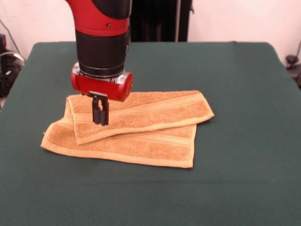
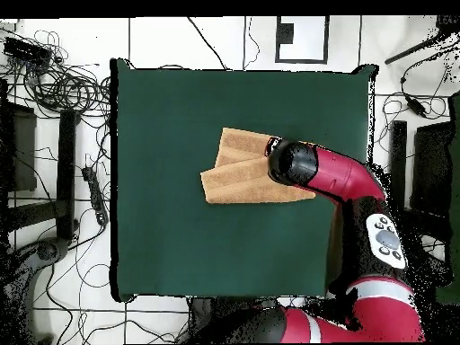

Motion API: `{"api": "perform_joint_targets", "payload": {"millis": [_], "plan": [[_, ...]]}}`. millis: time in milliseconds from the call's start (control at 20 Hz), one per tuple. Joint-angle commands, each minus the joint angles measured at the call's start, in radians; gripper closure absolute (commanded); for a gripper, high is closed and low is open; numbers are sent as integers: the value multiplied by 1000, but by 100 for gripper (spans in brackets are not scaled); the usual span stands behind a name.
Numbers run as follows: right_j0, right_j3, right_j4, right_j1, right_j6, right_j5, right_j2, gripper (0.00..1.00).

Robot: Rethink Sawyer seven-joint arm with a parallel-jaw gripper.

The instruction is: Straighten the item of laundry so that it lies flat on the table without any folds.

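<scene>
The item of laundry (image 1: 155, 123), an orange-tan towel, lies near the middle of the green table (image 1: 235, 84). It is folded over on itself, its upper layer skewed across the lower one. My gripper (image 1: 100, 123) hangs over the left end of the upper layer. Its black fingers (image 1: 96, 113) stand close together, tips a little above the cloth, and no cloth is lifted. From overhead the towel (image 2: 238, 175) shows as two overlapping layers on the table (image 2: 180, 108). There the arm's wrist (image 2: 293, 163) covers the towel's right end and hides the gripper.
Green cloth runs wide on every side of the towel. Off the table, the overhead view shows cables (image 2: 63, 85) and dark equipment (image 2: 422, 162) on the floor. The red arm (image 2: 359, 189) reaches in from the lower right.
</scene>
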Motion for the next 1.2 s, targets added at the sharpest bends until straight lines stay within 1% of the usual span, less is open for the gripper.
{"api": "perform_joint_targets", "payload": {"millis": [50,300,750,1000,1200], "plan": [[-72,17,-82,-37,-151,154,106,100],[-89,15,-107,-35,-136,160,129,100],[-82,13,-145,-28,-82,146,138,100],[-75,11,-149,-24,-48,141,141,100],[-51,3,-141,-14,-5,134,127,100]]}}
